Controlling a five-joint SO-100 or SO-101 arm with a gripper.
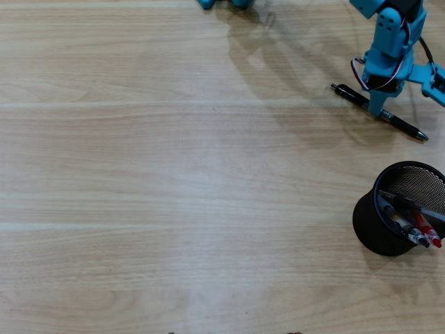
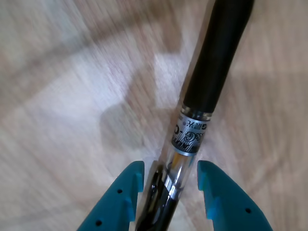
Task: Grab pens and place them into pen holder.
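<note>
Overhead view: the blue gripper (image 1: 380,111) stands over the last loose pen (image 1: 379,112), a mostly black ballpoint lying flat and slantwise on the pale wooden worktop (image 1: 174,174) near its far right corner. The pen holder (image 1: 403,209), a round black wire-mesh cup with a solid rim, sits close to the worktop's right edge, nearer the camera than the pen and apart from it. Three pens (image 1: 414,223) already lean inside it; one shows a red end, and the other two look clear and black.

Wrist view: the two blue fingers (image 2: 120,202) straddle the pen (image 2: 192,134) about midway along its length, one on each side. The jaws are spread, with a slim gap left between each finger and the barrel, so nothing is pinched yet. The barrel is matte black towards the far end, then a silver printed band, then a clear section with a dark clip beside it. The picture is somewhat blurred.

The step in hand looks like the grasp on this fourth pen. It would go best if the jaws close squarely across the barrel, near the pen's middle so it hangs level, and grip firmly before any lift, since a slim round pen can roll or swivel.
</note>
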